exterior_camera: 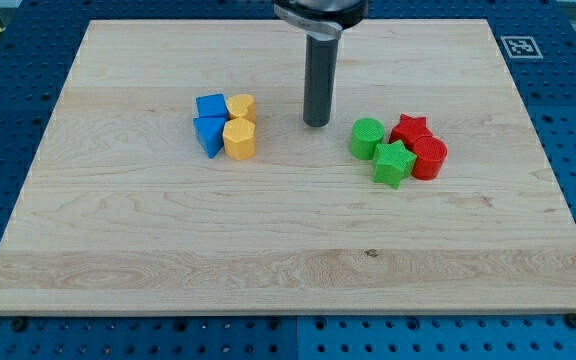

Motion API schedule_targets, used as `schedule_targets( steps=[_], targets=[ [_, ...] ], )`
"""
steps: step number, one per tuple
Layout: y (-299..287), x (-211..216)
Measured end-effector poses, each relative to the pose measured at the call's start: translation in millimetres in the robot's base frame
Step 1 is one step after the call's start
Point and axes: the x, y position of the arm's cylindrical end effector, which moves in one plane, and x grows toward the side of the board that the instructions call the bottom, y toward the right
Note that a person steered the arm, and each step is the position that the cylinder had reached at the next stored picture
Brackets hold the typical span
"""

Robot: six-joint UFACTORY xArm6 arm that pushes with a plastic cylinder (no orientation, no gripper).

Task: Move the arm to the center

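Two clusters are flanking my tip [316, 123]: green star [393, 163] and red cylinder [429, 158] right, yellow [239, 139] and blue [209, 134] blocks left. No fingers exist. I judge sliding straight toward the view's bottom, between them, is reaching the surface [168, 260] center cleanly.

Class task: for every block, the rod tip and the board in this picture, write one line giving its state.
my tip: on board, touching no block
blue cube: upright, touching yellow neighbour
blue wedge: in blue-yellow cluster
yellow blocks: adjacent pair
green cylinder: upright
green star: flat
red star: flat
red cylinder: upright
board: level
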Motion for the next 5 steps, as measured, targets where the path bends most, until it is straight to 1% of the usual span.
schedule_targets(
  steps=[2,4,5],
  targets=[
    [-1.6,9.9],
    [-1.7,32.5],
    [-1.7,33.6]
  ],
)
